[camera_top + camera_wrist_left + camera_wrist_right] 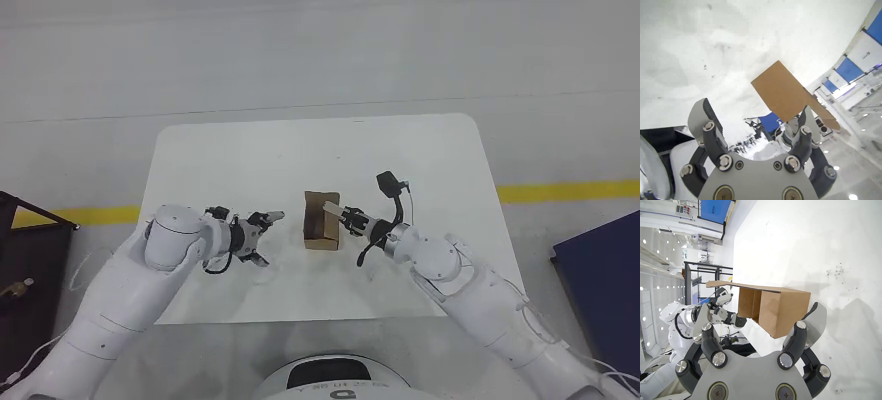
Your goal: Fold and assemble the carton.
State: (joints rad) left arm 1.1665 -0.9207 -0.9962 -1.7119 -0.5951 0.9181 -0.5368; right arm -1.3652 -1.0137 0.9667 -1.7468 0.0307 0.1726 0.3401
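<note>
Seen from above, one carton (322,222) sits on the bench (420,160) between two claws. The left claw (264,237) is released and stands apart from it, and the right claw (340,214) is right against it, its fingertips hard to tell from the cardboard. In the left wrist view the carton lies just ahead of the spread, empty left claw, and one finger overlaps its lower edge. In the right wrist view the carton lies between the right claw's wide-spread fingers with one flap sticking out, and it is unclear whether the finger beside it touches it.
</note>
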